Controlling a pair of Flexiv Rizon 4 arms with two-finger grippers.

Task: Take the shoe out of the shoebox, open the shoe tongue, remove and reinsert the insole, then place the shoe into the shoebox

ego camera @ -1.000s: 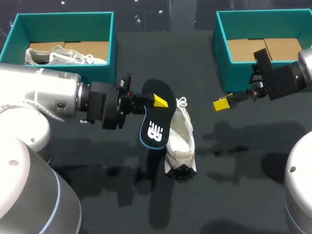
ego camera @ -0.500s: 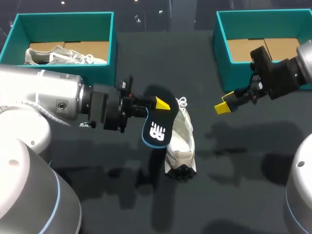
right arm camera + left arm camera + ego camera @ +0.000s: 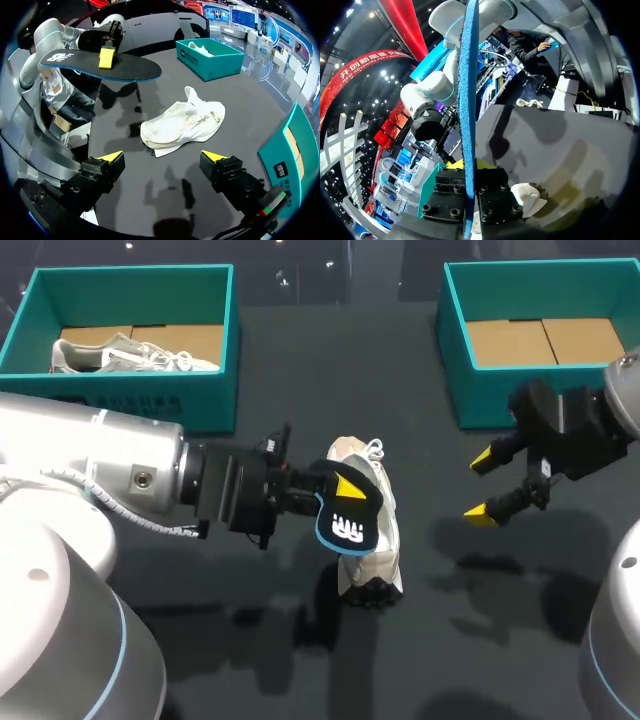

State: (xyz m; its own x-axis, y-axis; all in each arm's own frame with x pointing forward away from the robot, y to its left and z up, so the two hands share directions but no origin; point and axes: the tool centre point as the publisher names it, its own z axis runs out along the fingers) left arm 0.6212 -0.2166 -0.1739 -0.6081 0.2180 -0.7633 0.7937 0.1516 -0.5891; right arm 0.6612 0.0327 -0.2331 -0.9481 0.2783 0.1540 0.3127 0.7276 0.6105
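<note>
A black insole (image 3: 348, 520) with a blue edge hangs just above the white shoe (image 3: 378, 546), which stands upright on the dark table. My left gripper (image 3: 345, 490) is shut on the insole. In the left wrist view the insole (image 3: 469, 95) stands edge-on between the fingers of that gripper (image 3: 469, 167), with part of the shoe (image 3: 529, 198) beneath. My right gripper (image 3: 483, 485) is open and holds nothing, to the right of the shoe. The right wrist view shows the shoe (image 3: 185, 125) ahead of the right gripper (image 3: 164, 158) and the insole (image 3: 102, 66) held beyond it.
A teal shoebox (image 3: 215, 335) at the back left holds another pale shoe (image 3: 130, 353). A second teal shoebox (image 3: 455, 335) at the back right shows only its cardboard floor. Bare dark table lies in front of the shoe.
My left gripper has carried the insole right and down over the shoe, tilting it. My right gripper has swung lower and to the right, turning so both fingertips show apart.
</note>
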